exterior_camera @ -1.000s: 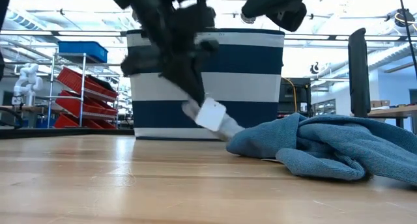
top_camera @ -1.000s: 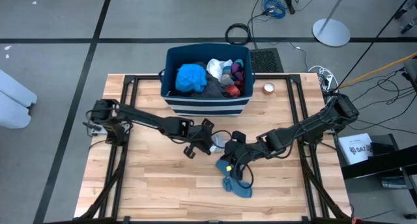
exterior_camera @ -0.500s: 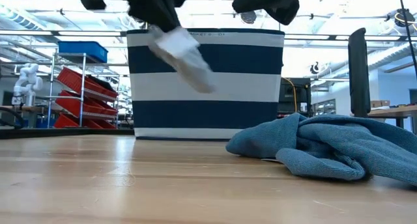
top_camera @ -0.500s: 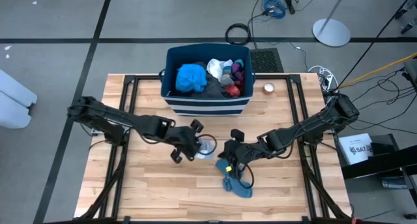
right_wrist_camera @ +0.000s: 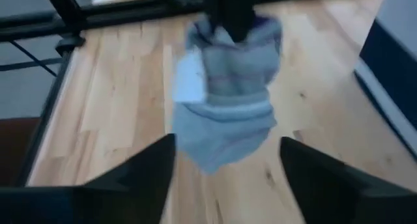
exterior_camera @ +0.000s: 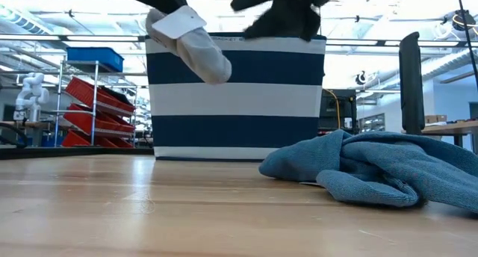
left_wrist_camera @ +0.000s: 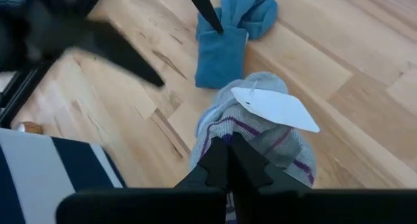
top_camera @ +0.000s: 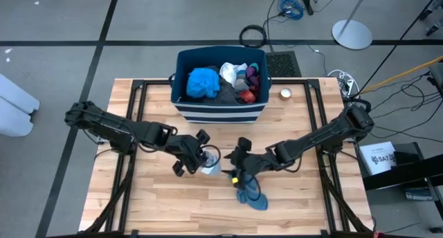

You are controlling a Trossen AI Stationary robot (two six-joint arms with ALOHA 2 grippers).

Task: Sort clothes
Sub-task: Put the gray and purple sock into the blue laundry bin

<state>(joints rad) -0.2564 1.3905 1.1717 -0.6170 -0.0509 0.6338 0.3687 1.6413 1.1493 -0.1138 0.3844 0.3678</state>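
Left gripper [top_camera: 199, 157] clamped on tagged pale grey striped sock [left_wrist_camera: 251, 129], right gripper [top_camera: 235, 162] parted beside it; next, passing the sock to the right gripper

- The high view looks straight down from far above; the whole bench [top_camera: 173, 203] fills the frame's centre, with floor around it.
- The low view sits at bench height, facing level toward the striped bin [exterior_camera: 239, 96] and the room behind.
- The left wrist view looks down, close on the grey sock [left_wrist_camera: 257, 129].
- The right wrist view faces the same sock [right_wrist_camera: 231, 97], so both wrist views share it.
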